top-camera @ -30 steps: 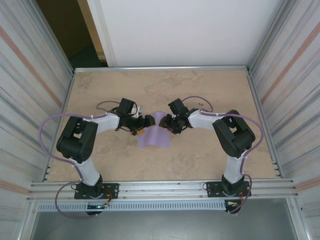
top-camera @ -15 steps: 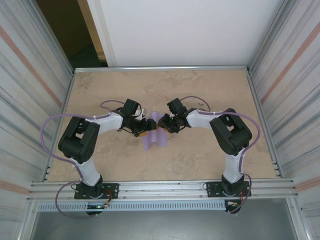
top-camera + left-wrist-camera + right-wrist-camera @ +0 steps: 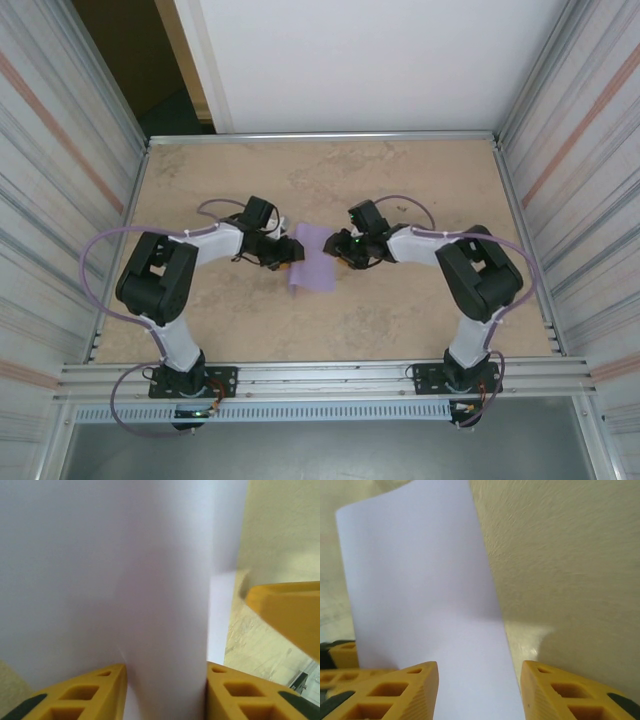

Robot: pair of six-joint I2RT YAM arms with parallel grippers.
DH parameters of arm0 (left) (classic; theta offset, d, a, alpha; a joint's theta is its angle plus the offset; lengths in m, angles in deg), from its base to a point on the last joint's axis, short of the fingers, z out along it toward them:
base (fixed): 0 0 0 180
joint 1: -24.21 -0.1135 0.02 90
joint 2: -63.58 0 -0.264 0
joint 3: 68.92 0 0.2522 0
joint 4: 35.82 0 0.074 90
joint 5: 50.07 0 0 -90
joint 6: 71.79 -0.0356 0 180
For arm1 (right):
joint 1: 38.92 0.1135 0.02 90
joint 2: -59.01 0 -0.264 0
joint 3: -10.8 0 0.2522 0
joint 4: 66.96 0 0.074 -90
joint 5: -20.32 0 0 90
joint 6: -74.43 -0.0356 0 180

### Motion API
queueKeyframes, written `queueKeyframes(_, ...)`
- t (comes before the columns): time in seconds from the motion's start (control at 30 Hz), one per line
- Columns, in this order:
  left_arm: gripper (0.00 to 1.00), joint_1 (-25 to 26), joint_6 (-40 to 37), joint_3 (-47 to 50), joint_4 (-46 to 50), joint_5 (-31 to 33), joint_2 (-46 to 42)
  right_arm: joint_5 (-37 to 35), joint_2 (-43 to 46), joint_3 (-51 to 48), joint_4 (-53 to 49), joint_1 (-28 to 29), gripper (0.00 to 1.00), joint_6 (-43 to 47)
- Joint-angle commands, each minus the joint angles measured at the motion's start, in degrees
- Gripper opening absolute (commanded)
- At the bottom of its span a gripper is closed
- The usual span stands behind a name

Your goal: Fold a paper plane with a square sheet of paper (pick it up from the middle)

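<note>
The square sheet of paper is lavender and sits at mid-table as a narrow, doubled-over strip. My left gripper is at its left edge and my right gripper at its right edge. In the left wrist view the paper curves up close to the lens. It runs between the open yellow jaws of the left gripper, and a right-gripper finger shows beyond it. In the right wrist view the paper lies under the open right gripper. No paper plane shape is visible.
The beige table is walled by corrugated metal panels left and right, with a metal rail along its near edge. Both arms reach inward from their bases at the bottom of the top view.
The paper went from a wide arched sheet to a narrow pinched hump and now a flatter doubled strip. The right gripper has drawn back to the right.
</note>
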Motion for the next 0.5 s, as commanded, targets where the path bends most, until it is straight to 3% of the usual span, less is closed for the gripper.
queueKeyframes(0.0,0.37,-1.3,-1.3,-1.0,-2.5,-4.6,-4.0,1.0,7.3,-3.0,5.2,-2.7,0.52,2.0)
queueKeyframes(0.33,0.34,-4.2,5.7,-2.7,-14.1,-19.7,-12.4,13.9,17.5,-7.3,13.6,-11.1,0.87,4.3)
queueKeyframes(0.47,0.34,-4.7,10.1,-4.2,-17.7,-23.3,-13.1,18.0,19.3,-5.5,15.2,-11.6,0.95,5.0)
